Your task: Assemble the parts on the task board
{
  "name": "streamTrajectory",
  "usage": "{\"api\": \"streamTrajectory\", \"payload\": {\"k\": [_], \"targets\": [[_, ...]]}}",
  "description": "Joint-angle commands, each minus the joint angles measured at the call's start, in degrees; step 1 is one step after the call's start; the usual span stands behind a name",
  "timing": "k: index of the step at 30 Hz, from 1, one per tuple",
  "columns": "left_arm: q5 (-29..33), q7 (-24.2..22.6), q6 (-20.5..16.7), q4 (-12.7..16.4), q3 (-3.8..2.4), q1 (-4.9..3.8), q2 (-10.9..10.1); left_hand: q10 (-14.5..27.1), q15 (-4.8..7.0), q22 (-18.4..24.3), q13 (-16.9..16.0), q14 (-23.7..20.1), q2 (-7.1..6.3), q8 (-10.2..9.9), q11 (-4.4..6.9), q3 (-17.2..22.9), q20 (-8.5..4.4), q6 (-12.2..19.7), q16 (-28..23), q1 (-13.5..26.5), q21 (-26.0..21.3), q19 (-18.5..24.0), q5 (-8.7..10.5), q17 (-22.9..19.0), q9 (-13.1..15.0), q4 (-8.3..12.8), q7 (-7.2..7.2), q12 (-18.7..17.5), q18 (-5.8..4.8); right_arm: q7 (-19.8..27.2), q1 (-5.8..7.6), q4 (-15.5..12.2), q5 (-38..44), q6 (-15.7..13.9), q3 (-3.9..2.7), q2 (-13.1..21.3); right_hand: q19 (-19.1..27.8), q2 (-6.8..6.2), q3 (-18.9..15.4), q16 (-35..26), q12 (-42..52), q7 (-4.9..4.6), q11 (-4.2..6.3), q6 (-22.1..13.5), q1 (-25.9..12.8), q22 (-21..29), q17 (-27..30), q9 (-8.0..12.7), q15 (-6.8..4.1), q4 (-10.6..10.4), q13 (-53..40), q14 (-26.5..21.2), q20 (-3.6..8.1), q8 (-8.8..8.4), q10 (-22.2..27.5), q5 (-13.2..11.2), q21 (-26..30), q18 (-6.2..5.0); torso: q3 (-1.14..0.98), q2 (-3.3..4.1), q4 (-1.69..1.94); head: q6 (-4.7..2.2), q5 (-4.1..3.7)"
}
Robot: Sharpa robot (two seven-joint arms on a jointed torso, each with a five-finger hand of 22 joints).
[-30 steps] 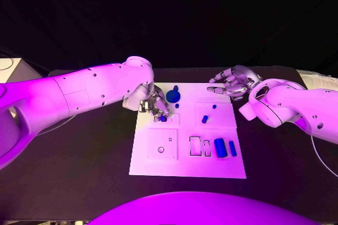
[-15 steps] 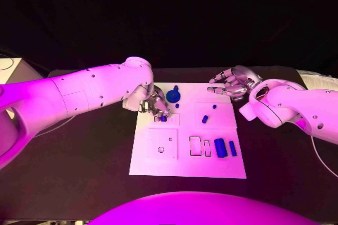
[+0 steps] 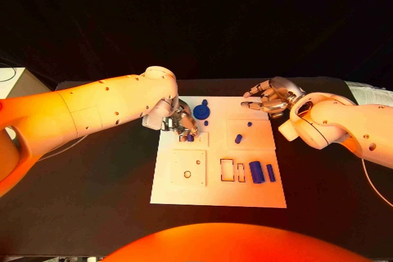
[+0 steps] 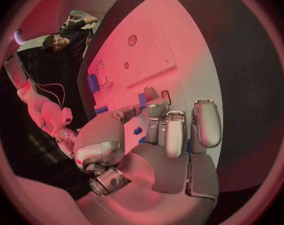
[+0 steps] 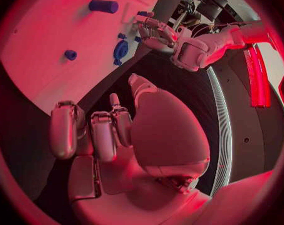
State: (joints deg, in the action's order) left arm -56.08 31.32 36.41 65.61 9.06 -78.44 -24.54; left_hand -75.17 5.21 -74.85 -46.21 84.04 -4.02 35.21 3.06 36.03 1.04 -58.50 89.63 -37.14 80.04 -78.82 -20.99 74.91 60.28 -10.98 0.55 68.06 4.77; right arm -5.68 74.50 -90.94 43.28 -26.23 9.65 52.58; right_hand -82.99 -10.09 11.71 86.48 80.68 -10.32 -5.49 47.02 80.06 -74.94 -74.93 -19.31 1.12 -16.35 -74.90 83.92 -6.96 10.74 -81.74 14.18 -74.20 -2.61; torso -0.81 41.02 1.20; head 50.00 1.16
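I see one white board (image 3: 220, 159) lying in the middle of the black table (image 3: 90, 194). On it I count at least seven blue pieces in the head view. One round disc (image 3: 201, 111) sits at the far edge, left of centre. One tiny peg (image 3: 205, 123) stands just near of the disc. One small piece (image 3: 190, 138) sits in the far left square recess, directly under the fingertips of my left hand (image 3: 176, 123). One short stub (image 3: 238, 139) and one small peg stand in the far right square panel. Two bars lie side by side at the near right: a thick cylinder (image 3: 256, 171) and a thin bar (image 3: 270, 172) to its right, close but apart.

To the left of the cylinder I count two empty rectangular slots (image 3: 227, 169). At the near left is one square plate (image 3: 188, 167) with two round holes.

My left hand hangs over the far left part of the board, fingers drawn close together and pointing down onto the small piece. I cannot tell from the head view or the left wrist view whether the fingers are pinching it or only touching it.

My right hand (image 3: 266, 98) hovers at the far right corner of the board, fingers spread and loosely curled, holding nothing. The right wrist view confirms that its palm (image 5: 161, 135) is empty.
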Motion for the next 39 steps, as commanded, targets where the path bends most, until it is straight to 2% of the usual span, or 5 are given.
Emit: {"api": "streamTrajectory", "payload": {"k": [1,10,15,26,39], "targets": [[-0.6,0.3,-0.3,0.2,-0.21,0.03,-0.1,-0.4,0.45,-0.1,0.0,6.0,-0.22,0.1,-0.03,-0.4,0.0,-0.2,0.4,-0.3,0.4,-0.5,0.3,15.1,0.1,-0.1,0.03,-0.2,-1.0,0.6,-0.09,0.1,0.1,0.5,-0.01,0.0,0.2,0.0,-0.4,-0.3,0.1,0.06,0.2,-0.3,-0.5,-5.5,-7.8,0.0,-0.28,0.0,-6.2,4.1,0.27,0.19,0.1,0.2,0.3,-1.03,-0.01,-0.01,0.0,0.0,-0.02],[-0.7,0.2,-0.5,0.6,-1.3,0.0,-0.1,-0.4,0.46,-0.1,-0.1,6.0,-0.23,0.1,-0.02,-0.5,0.0,-0.2,0.4,-0.3,0.4,-0.4,0.29,15.1,0.1,-0.1,0.02,-0.2,-0.99,0.5,-0.15,0.2,0.5,0.5,-0.01,-0.1,0.2,0.0,-0.4,-0.3,0.1,0.06,0.2,-0.3,-0.5,-5.5,-7.8,0.0,-0.28,0.0,-6.2,4.1,0.27,0.19,0.1,0.2,0.3,-1.03,0.01,0.0,0.0,0.0,0.02],[-0.7,0.2,-0.5,0.6,-1.65,0.0,-0.1,-0.4,0.46,-0.1,-0.1,6.0,-0.25,0.1,-0.01,-0.7,-0.01,-0.2,0.4,-0.4,0.4,-0.5,0.28,15.1,0.1,-0.2,0.02,-0.2,-1.0,0.6,-0.17,0.2,0.5,0.5,-0.01,-0.1,0.2,-0.01,-0.5,-0.3,0.1,0.05,0.19,-0.3,-0.5,-5.5,-7.7,0.0,-0.28,0.0,-6.2,4.1,0.28,0.2,0.1,0.2,0.3,-1.03,0.0,0.01,0.0,0.0,0.01],[-0.7,0.3,-0.6,0.4,-1.84,0.0,0.0,-0.4,0.47,-0.1,0.0,6.0,-0.32,0.1,0.0,-1.0,-0.02,-0.2,0.4,-0.6,0.4,-0.5,0.28,15.1,0.1,-0.2,0.01,-0.2,-1.01,0.5,-0.2,0.2,0.5,0.6,-0.01,-0.2,0.2,-0.01,-0.5,-0.3,0.1,0.05,0.19,-0.3,-0.5,-5.5,-7.7,0.0,-0.28,0.0,-6.2,4.1,0.28,0.2,0.1,0.2,0.3,-1.03,0.0,-0.01,0.04,0.0,0.0],[-0.4,-0.2,-3.5,1.1,-1.97,0.03,-1.0,-0.3,0.49,0.0,0.2,6.0,-0.26,0.1,0.02,-1.4,-0.04,-0.1,0.4,-1.3,0.3,-0.4,0.13,15.1,0.1,-0.1,-0.01,-0.4,-0.99,0.6,-0.22,0.2,0.5,0.5,-0.01,-0.1,0.2,-0.01,-0.5,-0.3,0.1,0.05,0.19,-0.3,-0.5,-5.5,-7.7,0.0,-0.28,0.0,-6.2,4.1,0.28,0.2,0.1,0.2,0.3,-1.03,0.03,0.07,-0.02,0.0,-0.15]]}}
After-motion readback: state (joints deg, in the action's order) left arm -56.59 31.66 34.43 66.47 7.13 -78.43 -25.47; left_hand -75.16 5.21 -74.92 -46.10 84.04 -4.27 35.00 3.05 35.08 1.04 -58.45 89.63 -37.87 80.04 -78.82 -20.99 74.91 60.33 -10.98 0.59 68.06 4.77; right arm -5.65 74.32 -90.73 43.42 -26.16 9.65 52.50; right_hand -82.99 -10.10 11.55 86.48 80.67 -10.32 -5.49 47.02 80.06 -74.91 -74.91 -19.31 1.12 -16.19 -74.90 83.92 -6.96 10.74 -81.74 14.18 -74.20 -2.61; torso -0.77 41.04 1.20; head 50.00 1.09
